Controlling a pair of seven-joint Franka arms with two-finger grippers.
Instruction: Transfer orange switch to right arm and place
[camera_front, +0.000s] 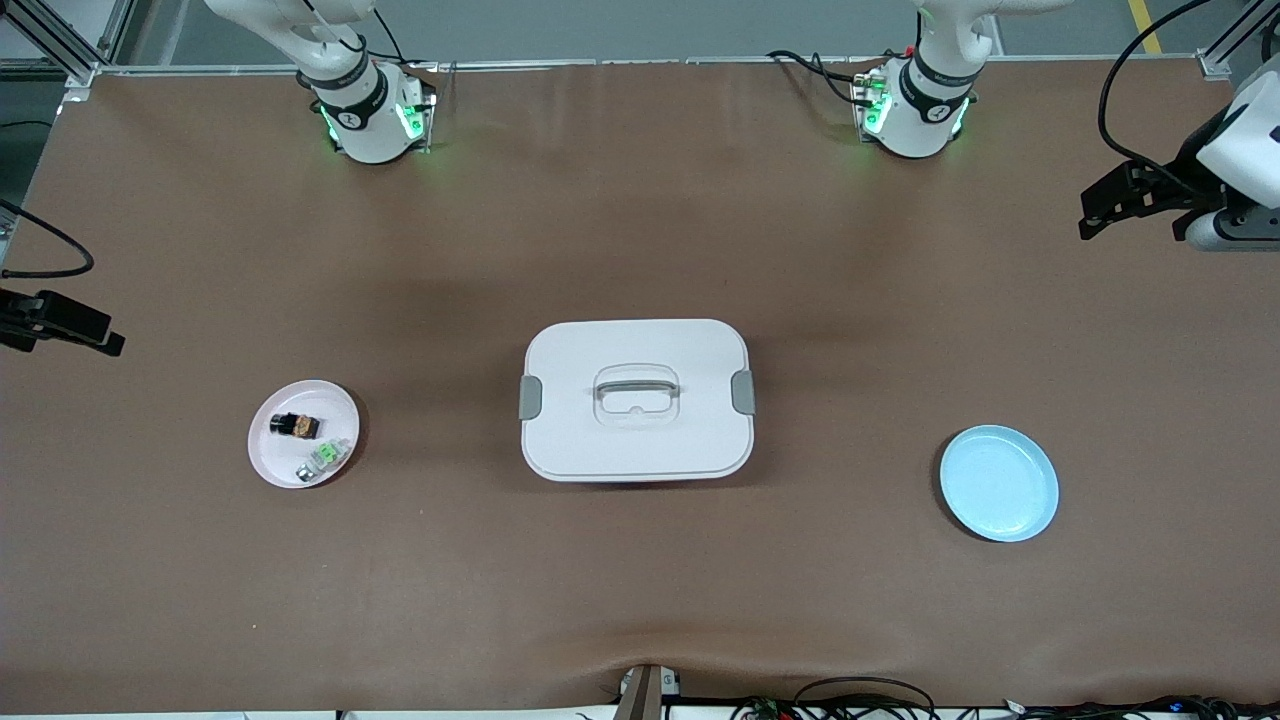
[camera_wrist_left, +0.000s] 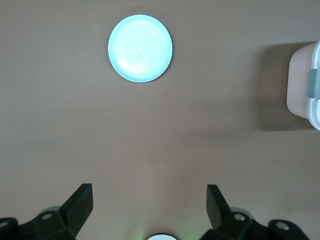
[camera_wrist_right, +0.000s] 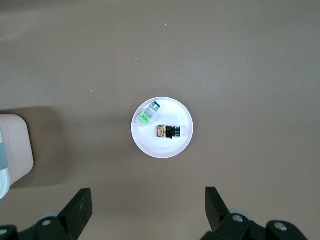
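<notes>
You see the orange switch (camera_front: 295, 426) on the pink plate (camera_front: 268, 452) (both grippers, left (camera_wrist_left: 150, 200) and right (camera_wrist_right: 149, 200), spread apart, holding nothing).

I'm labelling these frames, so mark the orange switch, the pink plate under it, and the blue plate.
orange switch (camera_front: 295, 426), front view, on its orange middle.
pink plate (camera_front: 268, 455), front view, on a bare part of its surface.
blue plate (camera_front: 999, 483), front view, on its bare centre.

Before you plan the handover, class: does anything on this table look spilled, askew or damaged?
Nothing stands out. The orange switch and a green-centred part lie in the pink dish, the white box is lidded, and the blue dish sits flat.
</notes>
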